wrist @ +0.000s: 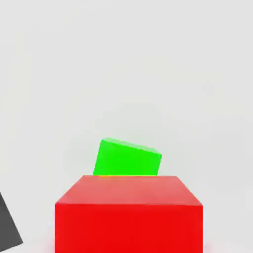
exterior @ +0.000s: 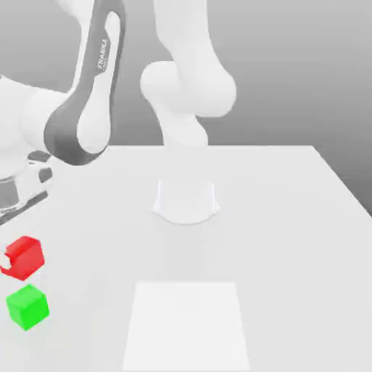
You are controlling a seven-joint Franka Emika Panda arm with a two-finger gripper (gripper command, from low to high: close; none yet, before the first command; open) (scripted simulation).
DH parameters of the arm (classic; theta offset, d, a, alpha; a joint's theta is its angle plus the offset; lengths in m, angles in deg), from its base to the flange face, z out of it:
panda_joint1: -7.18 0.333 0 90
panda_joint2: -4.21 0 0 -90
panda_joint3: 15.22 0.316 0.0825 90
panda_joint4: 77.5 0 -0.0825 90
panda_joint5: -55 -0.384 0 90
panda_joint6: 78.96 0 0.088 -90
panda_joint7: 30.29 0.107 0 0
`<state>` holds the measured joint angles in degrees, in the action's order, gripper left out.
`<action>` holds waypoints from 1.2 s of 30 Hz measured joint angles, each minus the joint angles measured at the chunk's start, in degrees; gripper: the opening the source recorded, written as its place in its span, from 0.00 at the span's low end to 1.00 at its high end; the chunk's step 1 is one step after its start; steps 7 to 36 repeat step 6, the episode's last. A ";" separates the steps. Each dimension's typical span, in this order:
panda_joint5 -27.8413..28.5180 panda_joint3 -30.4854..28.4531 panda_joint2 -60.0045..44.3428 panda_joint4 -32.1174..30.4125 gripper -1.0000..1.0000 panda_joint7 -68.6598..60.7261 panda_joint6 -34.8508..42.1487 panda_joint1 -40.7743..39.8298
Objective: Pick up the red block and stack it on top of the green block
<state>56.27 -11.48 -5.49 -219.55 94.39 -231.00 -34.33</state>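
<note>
Partly cut off at the exterior view's left, grasping with the gripper (exterior: 14, 259) the red block (exterior: 27, 257), near the green block (exterior: 27, 306).

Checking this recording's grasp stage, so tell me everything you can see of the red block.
The red block is a small, plain cube, bright red with flat, matte-looking faces and straight edges. In the exterior view it sits toward that view's left edge, turned at an angle, just above the green block in the picture. A white fingertip laps over its side at the picture's edge, and the gripper appears shut on it. No marks or damage are visible.
</note>
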 joint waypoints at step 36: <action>0.97 -0.63 -6.23 0.34 1.00 0.86 -5.74 0.45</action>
